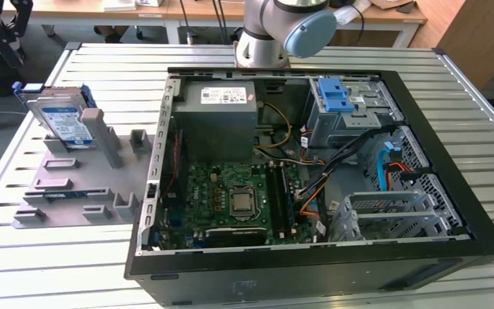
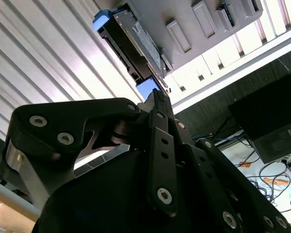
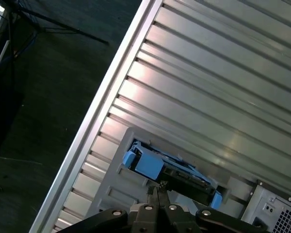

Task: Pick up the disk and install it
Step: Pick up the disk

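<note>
Arm (image 1: pixel 282 26) cut off at the exterior view's top edge, disk (image 1: pixel 62 122) partly hidden behind fixture post (image 1: pixel 94 132)

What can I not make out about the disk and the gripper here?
1. Disk, lower part: exterior view, sunk in the grey holder.
2. Whether the gripper touches the disk: first wrist view, its fingers overlap the disk, depth unclear.
3. Arm, upper part: exterior view, cut off by the top edge.

An open black computer case (image 1: pixel 298 261) is laid flat on the slatted metal counter (image 1: pixel 58 277). Inside it, a grey power-supply box (image 1: pixel 217 119) is seen next to a green motherboard (image 1: pixel 221 193), and a light-blue latch piece (image 1: pixel 334 95) is mounted nearby. A grey moulded holder (image 1: pixel 75 187) is set just beside the case, on the exterior view's left.
</note>
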Controlling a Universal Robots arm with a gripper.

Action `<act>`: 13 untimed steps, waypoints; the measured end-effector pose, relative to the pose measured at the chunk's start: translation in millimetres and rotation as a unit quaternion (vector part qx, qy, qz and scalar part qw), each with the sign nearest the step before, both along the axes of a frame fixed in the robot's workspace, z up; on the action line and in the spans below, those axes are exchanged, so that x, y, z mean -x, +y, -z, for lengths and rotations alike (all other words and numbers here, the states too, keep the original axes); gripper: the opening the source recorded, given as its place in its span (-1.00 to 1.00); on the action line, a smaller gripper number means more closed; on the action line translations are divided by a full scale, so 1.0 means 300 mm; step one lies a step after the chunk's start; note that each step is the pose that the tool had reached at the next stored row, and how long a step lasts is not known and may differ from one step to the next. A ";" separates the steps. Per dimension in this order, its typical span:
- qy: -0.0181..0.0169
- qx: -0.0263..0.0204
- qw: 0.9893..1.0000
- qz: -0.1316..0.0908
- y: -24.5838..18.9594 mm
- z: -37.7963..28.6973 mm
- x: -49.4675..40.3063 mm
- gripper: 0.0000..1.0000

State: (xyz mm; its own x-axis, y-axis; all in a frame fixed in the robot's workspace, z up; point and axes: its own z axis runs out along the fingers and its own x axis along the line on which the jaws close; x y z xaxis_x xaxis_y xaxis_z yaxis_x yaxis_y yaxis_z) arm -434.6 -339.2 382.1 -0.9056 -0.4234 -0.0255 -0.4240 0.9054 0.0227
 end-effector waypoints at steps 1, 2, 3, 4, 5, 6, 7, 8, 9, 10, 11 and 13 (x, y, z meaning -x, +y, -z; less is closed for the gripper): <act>0.000 0.000 1.000 -0.003 0.000 0.000 0.000 -0.79; 0.000 0.000 1.000 -0.005 0.000 0.000 0.001 -0.79; 0.000 0.000 1.000 -0.008 0.000 0.000 0.001 -0.79; 0.000 0.000 1.000 -0.010 0.000 0.000 0.001 -0.79; 0.000 0.000 1.000 -0.013 0.000 0.000 0.001 -0.79; 0.000 0.000 1.000 -0.015 0.000 0.000 0.002 -0.79; 0.000 0.000 1.000 -0.018 0.000 0.000 0.002 -0.79; 0.000 0.000 1.000 -0.021 0.000 0.001 0.003 -0.79; 0.000 0.000 1.000 -0.024 0.000 0.001 0.003 -0.79; 0.000 0.000 1.000 -0.027 0.000 0.001 0.003 -0.79; 0.000 0.000 1.000 -0.030 0.000 0.001 0.003 -0.79; 0.000 0.000 0.999 -0.036 0.000 0.001 0.004 -0.79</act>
State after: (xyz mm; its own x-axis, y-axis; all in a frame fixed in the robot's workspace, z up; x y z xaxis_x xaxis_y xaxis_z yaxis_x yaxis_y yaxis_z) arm -435.8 -339.2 381.8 -0.8729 -0.4872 -0.0255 -0.4878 0.8727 0.0227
